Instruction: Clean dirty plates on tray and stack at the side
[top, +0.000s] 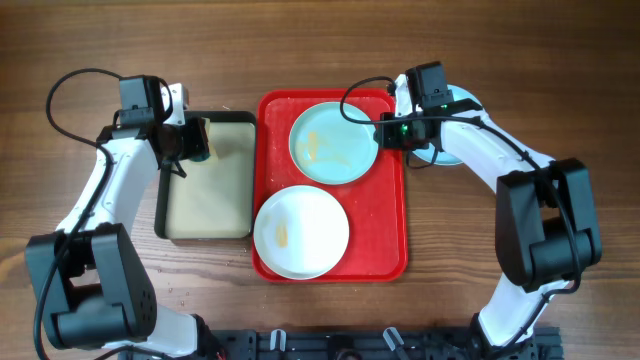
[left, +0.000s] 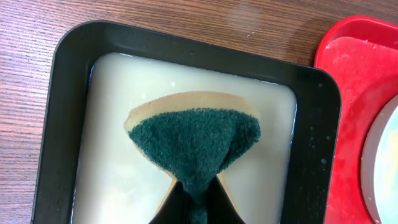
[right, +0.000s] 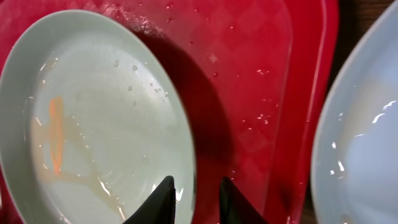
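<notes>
The red tray (top: 390, 200) holds a pale blue plate (top: 333, 143) with yellowish smears at the back and a white plate (top: 300, 231) with a faint smear at the front. Another pale blue plate (top: 455, 152) lies on the table right of the tray, partly under my right arm. My right gripper (top: 385, 133) is open, its fingers (right: 194, 193) astride the smeared plate's (right: 93, 118) right rim. The side plate (right: 360, 137) shows at the right edge of that view. My left gripper (left: 198, 205) is shut on a green and yellow sponge (left: 196, 140).
The sponge hangs over the black-rimmed tray (top: 160, 190) left of the red tray; the tray (left: 68, 112) holds milky liquid. The red tray's corner (left: 354, 74) and a plate edge (left: 385, 168) show at the right of the left wrist view.
</notes>
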